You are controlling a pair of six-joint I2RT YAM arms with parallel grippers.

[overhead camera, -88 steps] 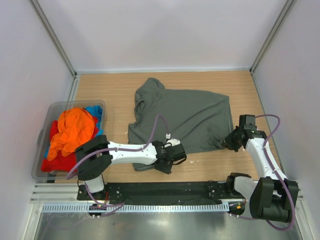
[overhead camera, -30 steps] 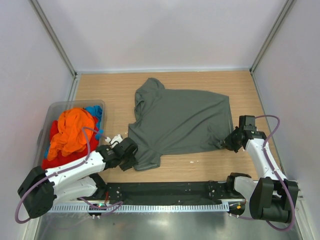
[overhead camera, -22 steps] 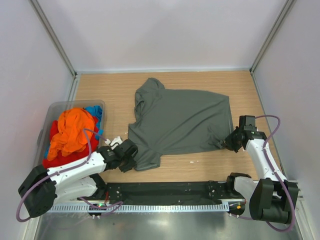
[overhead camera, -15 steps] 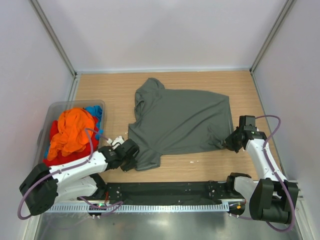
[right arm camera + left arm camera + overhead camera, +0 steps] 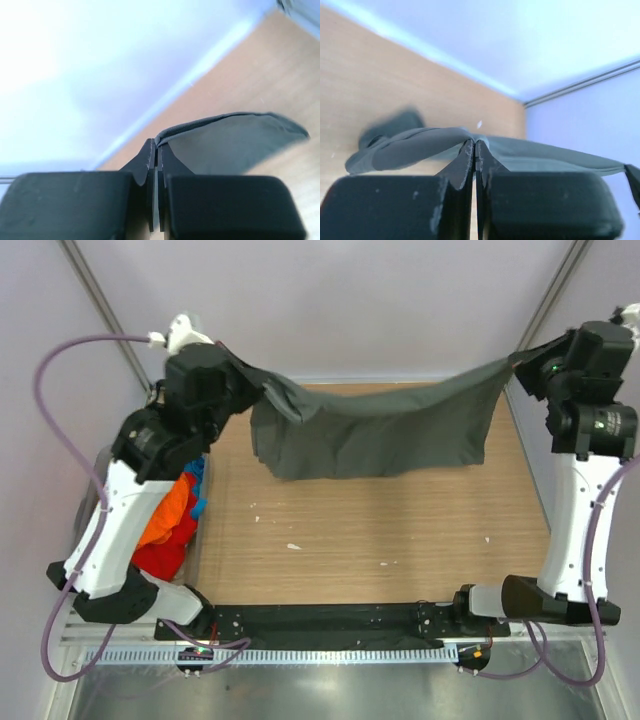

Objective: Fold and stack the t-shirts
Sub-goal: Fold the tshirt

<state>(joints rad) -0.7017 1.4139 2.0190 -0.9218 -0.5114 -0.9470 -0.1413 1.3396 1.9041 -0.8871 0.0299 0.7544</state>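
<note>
The dark grey-green t-shirt (image 5: 375,430) hangs stretched in the air above the far part of the table, held by both arms. My left gripper (image 5: 262,383) is raised high at the far left, shut on the shirt's left edge; the cloth shows pinched at its tips in the left wrist view (image 5: 475,142). My right gripper (image 5: 520,362) is raised at the far right, shut on the shirt's right edge (image 5: 225,140), pinched at its tips (image 5: 156,143). The orange (image 5: 172,513), red (image 5: 160,555) and blue (image 5: 196,478) shirts lie in the bin, partly hidden by the left arm.
The translucent grey plastic bin (image 5: 75,570) stands at the left edge, mostly hidden behind the left arm. The wooden table (image 5: 380,530) carries a few small white specks (image 5: 292,546). Metal posts and pale walls enclose the far side.
Both arms have risen from the table's near edge and lifted the grey-green shirt off the table; it now hangs spread between them at the far side.
</note>
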